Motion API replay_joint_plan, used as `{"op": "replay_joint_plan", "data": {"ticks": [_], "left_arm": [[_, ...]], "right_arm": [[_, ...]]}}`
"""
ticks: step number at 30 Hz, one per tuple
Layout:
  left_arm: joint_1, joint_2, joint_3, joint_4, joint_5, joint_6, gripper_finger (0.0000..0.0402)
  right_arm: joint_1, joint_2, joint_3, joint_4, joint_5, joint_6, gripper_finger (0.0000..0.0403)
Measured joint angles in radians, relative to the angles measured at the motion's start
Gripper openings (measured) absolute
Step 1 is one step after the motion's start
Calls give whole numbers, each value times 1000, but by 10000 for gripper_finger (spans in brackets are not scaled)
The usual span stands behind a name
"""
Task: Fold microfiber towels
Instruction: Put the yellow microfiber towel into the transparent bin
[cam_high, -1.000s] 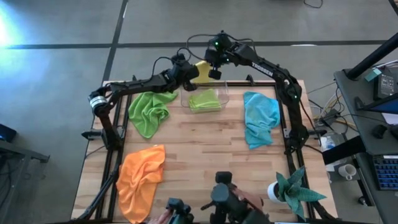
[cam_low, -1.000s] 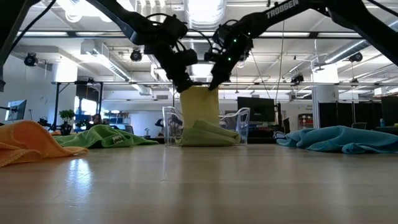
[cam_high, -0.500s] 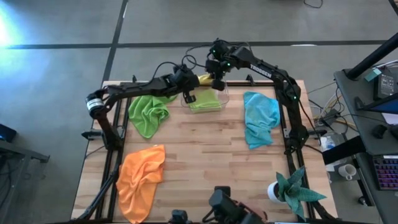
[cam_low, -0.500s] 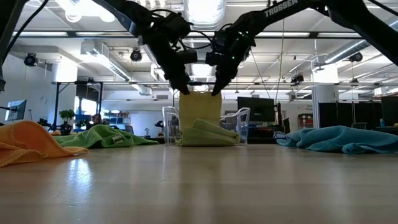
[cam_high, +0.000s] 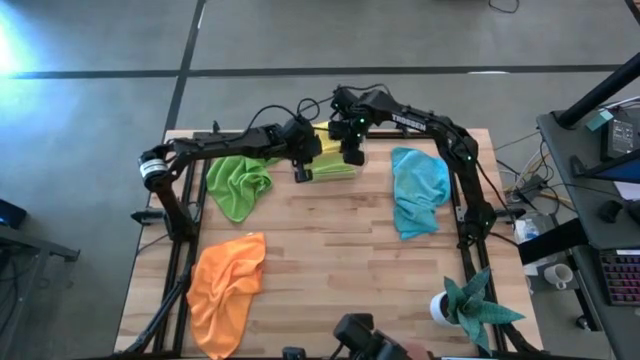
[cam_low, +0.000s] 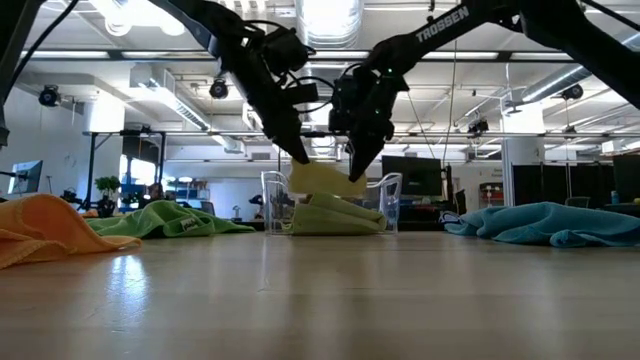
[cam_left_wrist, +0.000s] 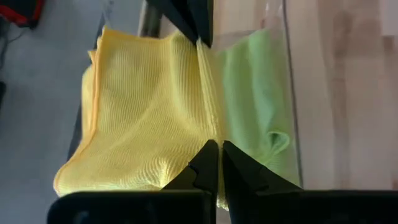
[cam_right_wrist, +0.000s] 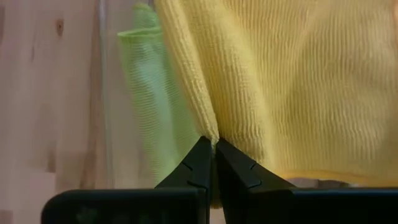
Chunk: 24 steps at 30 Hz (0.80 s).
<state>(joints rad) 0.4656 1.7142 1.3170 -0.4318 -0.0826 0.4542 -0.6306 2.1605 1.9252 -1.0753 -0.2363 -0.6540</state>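
Five towels share the table (cam_high: 330, 250): orange (cam_high: 225, 285), blue (cam_high: 418, 190) and green (cam_high: 240, 180) ones lie crumpled, waiting their turn. One folded green towel (cam_low: 335, 215) sits in a clear bin (cam_low: 390, 205) at the far edge. Above it, left gripper (cam_high: 302, 170) and right gripper (cam_high: 353, 152) each pinch the folded yellow towel (cam_left_wrist: 143, 118), evidently to stack it neatly on top.

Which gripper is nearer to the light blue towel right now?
Right. The right gripper, shut on the yellow towel over the clear bin, sits just beside the light blue towel. The left gripper holds the yellow towel's other side, farther away.
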Motion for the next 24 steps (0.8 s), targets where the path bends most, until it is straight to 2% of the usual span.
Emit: {"op": "replay_joint_plan", "data": {"ticks": [6, 24], "left_arm": [[1, 1, -4, -4, 47, 0, 0], [-14, 1, -15, -40, 67, -5, 0]], "right_arm": [[3, -2, -24, 14, 3, 19, 11], [39, 0, -36, -16, 16, 64, 11]]}}
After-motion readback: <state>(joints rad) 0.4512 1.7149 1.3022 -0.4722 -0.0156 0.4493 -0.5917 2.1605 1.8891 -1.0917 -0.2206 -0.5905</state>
